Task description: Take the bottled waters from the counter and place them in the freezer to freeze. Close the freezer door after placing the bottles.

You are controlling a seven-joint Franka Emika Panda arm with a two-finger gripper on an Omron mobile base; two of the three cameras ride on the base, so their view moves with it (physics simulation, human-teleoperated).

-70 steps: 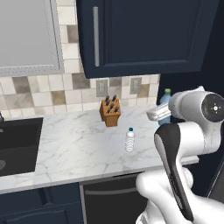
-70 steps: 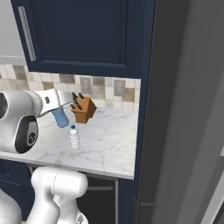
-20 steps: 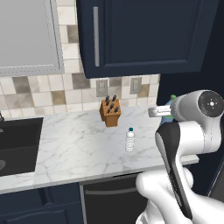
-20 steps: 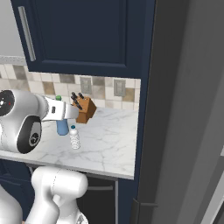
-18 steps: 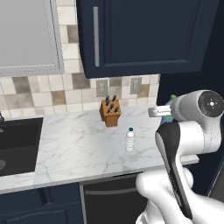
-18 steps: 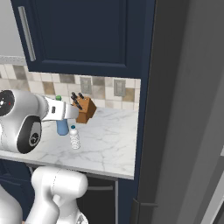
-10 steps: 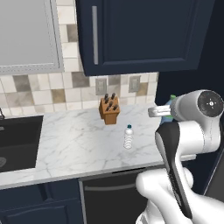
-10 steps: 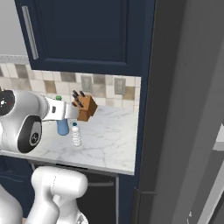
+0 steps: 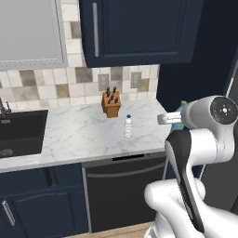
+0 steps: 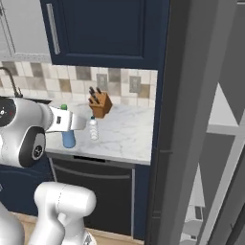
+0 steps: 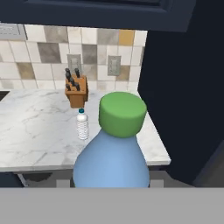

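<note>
Near the marble counter's (image 9: 69, 135) right edge, the gripper (image 10: 67, 125) clamps the blue-tinted green-capped plastic bottle (image 11: 114, 151) aloft; the clear ribbed blue-capped bottle (image 9: 128, 127) stands before the wooden knife block (image 9: 111, 102).

Blue-tint plastic bottle (image 11: 111, 159) w/ matt green cap, clear ribbed bottle (image 9: 128, 127), veined marble counter (image 9: 69, 135), wood knife block (image 9: 111, 103)

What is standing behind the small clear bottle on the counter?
Behind the clear bottle stands a wooden knife block, near the tiled wall with two outlets. Nothing there is covered.
</note>
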